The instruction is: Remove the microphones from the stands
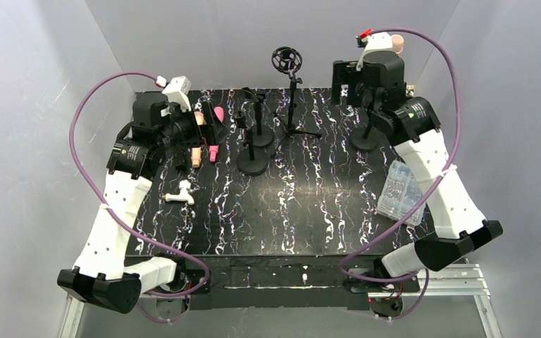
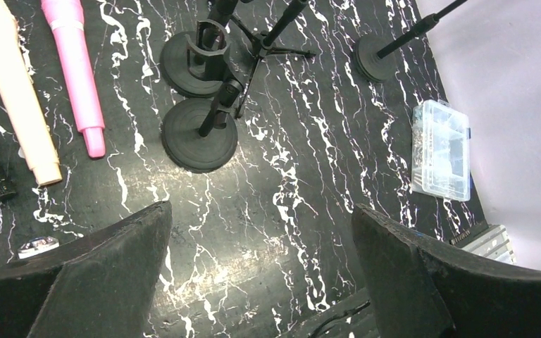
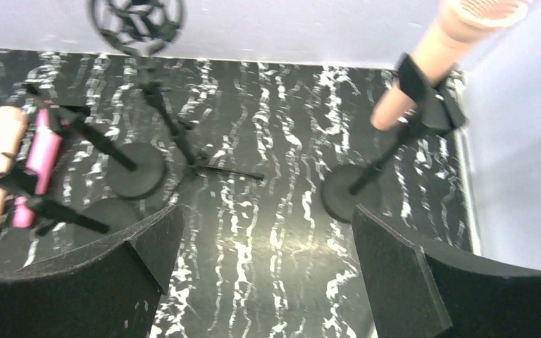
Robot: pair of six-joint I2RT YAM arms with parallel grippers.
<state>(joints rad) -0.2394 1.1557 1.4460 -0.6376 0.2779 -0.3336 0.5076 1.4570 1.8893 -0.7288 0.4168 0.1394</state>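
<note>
Right fingers [image 3: 430, 289] gape, peach microphone [image 3: 433, 46] clipped in stand [image 3: 343, 197] beyond.

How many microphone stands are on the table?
4. Near the middle: the front round-base stand, the back round-base stand and the tripod stand. The right stand holds the peach microphone. The arms could hide more.

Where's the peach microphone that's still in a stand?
In the right wrist view, the peach microphone is clipped in its stand at the far right corner of the table, ahead of the open right gripper.
</note>
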